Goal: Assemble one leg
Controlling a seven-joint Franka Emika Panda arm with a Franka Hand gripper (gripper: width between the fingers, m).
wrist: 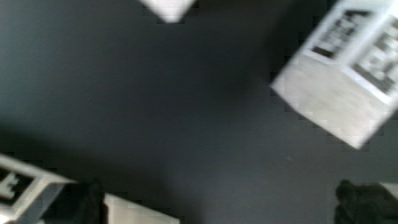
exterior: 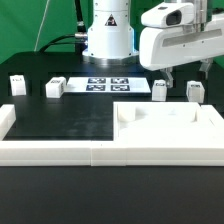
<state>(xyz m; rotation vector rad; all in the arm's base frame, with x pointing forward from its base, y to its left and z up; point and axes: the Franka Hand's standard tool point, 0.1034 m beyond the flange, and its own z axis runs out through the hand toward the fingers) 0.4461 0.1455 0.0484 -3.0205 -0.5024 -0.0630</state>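
Observation:
Four small white legs with tags stand in a row on the dark table: two at the exterior view's left (exterior: 17, 86) (exterior: 54, 88) and two at its right (exterior: 160, 90) (exterior: 195, 92). My gripper (exterior: 187, 74) hangs open and empty just above and between the two right legs. In the wrist view the gripper (wrist: 222, 206) has its dark fingers (wrist: 368, 200) spread wide. A white block (wrist: 146, 212), probably a leg, lies just inside one finger. A tagged leg (wrist: 22, 186) stands outside that finger.
The marker board (exterior: 108, 84) lies between the leg pairs. A large white panel (exterior: 205, 128) sits front right inside a white L-shaped border (exterior: 50, 152). The robot base (exterior: 108, 35) stands behind.

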